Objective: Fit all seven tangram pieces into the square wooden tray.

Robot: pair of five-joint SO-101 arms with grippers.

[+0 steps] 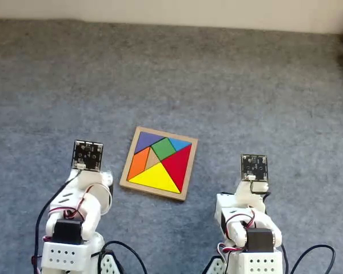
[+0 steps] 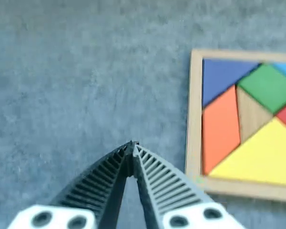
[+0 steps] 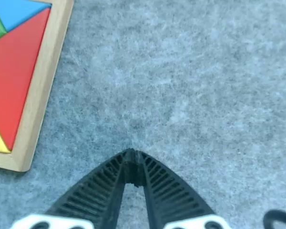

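The square wooden tray lies on the grey carpet between the two arms, with coloured tangram pieces fitted inside: a yellow triangle, a red triangle, an orange piece, a purple piece, a green square, a blue triangle and a wood-coloured triangle. My left gripper is shut and empty over bare carpet beside the tray. My right gripper is shut and empty over carpet on the tray's other side.
Grey carpet covers the whole work surface. A pale wall edge runs along the far side. The left arm and the right arm sit folded near the front edge.
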